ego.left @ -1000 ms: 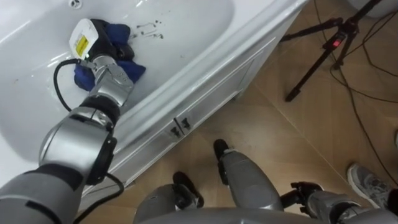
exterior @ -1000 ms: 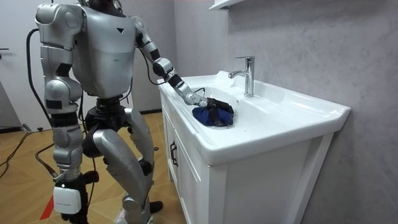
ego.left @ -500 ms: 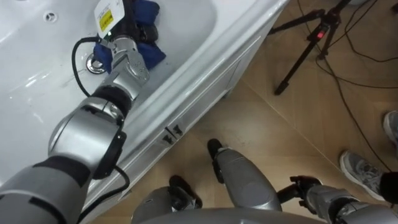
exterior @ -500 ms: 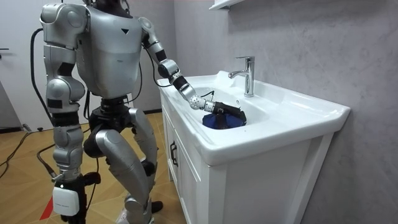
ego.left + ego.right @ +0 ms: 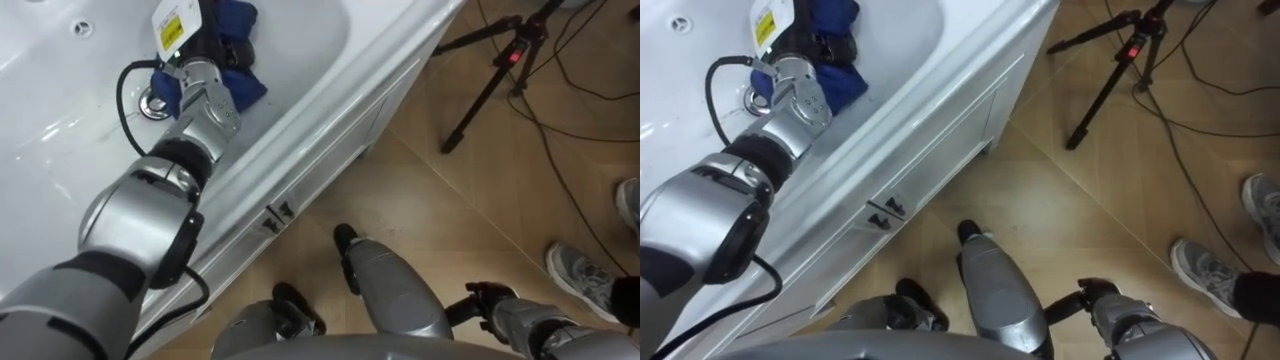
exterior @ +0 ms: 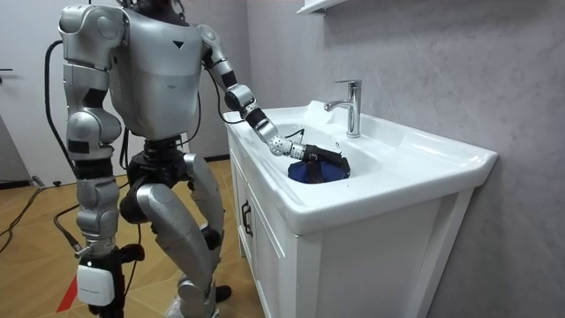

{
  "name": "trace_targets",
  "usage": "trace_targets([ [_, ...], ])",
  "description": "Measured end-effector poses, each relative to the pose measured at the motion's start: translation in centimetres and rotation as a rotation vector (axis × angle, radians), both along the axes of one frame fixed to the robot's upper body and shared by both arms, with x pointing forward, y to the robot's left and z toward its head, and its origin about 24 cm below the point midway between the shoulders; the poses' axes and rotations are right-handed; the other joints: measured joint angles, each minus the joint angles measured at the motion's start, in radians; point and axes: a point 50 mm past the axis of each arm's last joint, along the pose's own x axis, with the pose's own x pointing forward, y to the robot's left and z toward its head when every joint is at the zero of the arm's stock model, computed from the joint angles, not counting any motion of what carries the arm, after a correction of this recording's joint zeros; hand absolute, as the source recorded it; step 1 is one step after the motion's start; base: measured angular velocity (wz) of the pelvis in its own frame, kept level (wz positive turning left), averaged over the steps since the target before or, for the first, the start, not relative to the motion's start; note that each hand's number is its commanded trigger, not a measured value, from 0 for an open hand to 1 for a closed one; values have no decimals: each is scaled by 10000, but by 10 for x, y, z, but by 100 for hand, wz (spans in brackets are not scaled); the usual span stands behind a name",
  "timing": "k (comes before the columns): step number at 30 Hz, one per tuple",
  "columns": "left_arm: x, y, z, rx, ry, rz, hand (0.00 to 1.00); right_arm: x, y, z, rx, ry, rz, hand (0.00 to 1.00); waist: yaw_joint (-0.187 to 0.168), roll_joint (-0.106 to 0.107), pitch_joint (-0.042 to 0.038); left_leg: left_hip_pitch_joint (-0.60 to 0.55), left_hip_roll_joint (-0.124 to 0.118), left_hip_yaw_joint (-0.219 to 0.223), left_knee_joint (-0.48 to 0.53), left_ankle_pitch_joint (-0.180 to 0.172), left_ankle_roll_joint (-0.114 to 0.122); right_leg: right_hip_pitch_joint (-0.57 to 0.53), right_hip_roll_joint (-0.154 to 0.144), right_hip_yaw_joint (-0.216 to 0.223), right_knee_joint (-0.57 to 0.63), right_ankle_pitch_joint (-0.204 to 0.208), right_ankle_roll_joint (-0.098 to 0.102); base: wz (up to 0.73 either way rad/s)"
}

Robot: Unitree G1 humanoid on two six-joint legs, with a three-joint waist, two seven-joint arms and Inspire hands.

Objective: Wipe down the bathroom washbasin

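Left hand [image 5: 207,48] has slid blue cloth [image 5: 236,16] off the drain [image 5: 152,103], lying atop the cloth (grip unclear).

Silver-grey shell, black joints, black cables

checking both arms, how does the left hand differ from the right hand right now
The left hand reaches forward into the basin; the right hand hangs down beside the leg. The left hand rests on the blue cloth; the right hand is over the wooden floor, far from it.
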Motion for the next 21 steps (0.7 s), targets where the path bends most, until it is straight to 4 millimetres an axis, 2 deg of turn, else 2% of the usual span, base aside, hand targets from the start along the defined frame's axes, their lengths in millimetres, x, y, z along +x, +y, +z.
trace_targets([
  [8,-2,4,-5,-1529,297,364,100,4,2,1,-56,-349,-220,0,44,-3,-9,95,-26,-10,-16,-26,-33,4,-16,-18,178,-155,-32,0],
  [13,-9,7,-16,-1829,735,310,100,5,2,1,-207,-397,-194,0,35,-128,4,423,-47,-21,-180,-20,-70,314,-15,-56,138,-247,-42,0],
  [21,-13,5,-24,-1987,1240,-69,100,5,3,1,-270,-473,-185,0,7,-176,-84,601,-61,-162,-232,-30,-86,587,-67,-233,68,-304,-37,5],
])
